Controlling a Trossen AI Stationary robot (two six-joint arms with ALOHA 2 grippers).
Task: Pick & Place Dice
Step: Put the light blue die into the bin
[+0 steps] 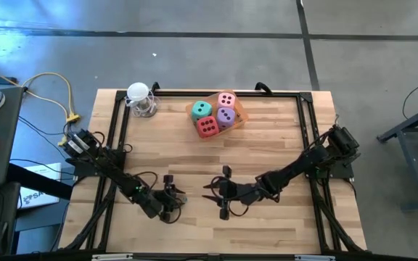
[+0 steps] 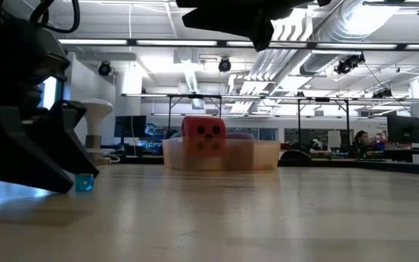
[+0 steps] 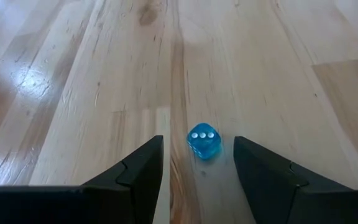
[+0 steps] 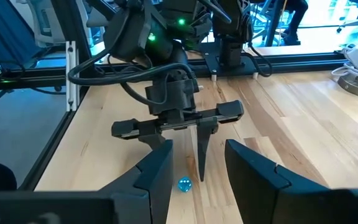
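The four dice (image 1: pixel 215 115) sit clustered in a tray (image 1: pixel 238 109) at the counter's (image 1: pixel 267 152) far edge, while the wrist and low views reveal a tiny blue die (image 3: pixel 204 142) untouched between the left hand's (image 3: pixel 197 165) open fingers, the right hand (image 4: pixel 197 168) likewise open and empty.

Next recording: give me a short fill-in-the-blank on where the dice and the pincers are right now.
1. The small die lying between the left pincer's open fingers is ____ in colour.
2. Its upper face shows ____ white pips.
3. The four big dice sit together in a shallow tray; the one nearest the arms is the ____ die.
4. The right pincer hovers open above the ____ table, facing the left one.

Missing words: blue; three; red; wooden
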